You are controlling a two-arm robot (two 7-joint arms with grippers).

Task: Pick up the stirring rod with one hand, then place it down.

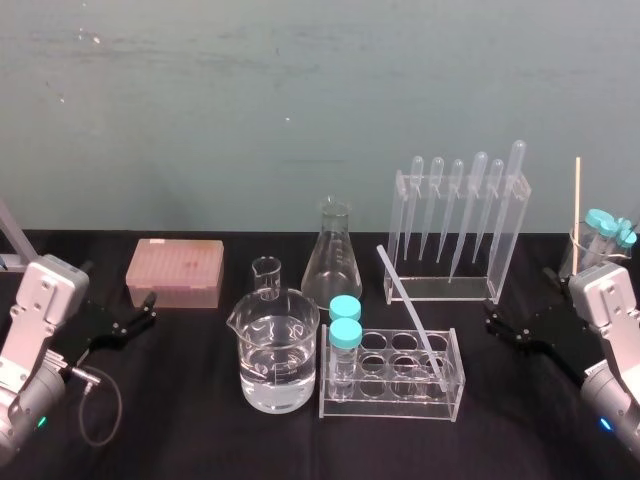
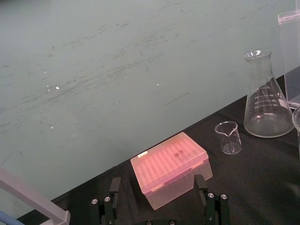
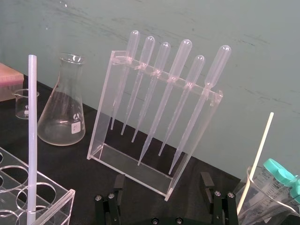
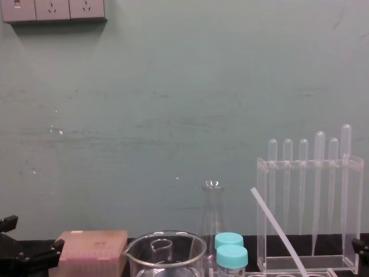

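Stirring rod (image 1: 412,315) stands slanted above the black worktop (image 1: 200,440), its foot at the right end of the clear tube rack (image 1: 390,408) and its top leaning toward 11 o'clock. The left tool (image 1: 145,310) sits at the rack's 9 o'clock and the right tool (image 1: 495,322) at its 3 o'clock. Both are well apart from the rod, fingers spread wide, gripping nothing.

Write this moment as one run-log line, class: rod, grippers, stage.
rod: stirring rod leaning in tube rack, untouched | left gripper: open, idle, far left | right gripper: open, idle, far right | stage: pickup not begun
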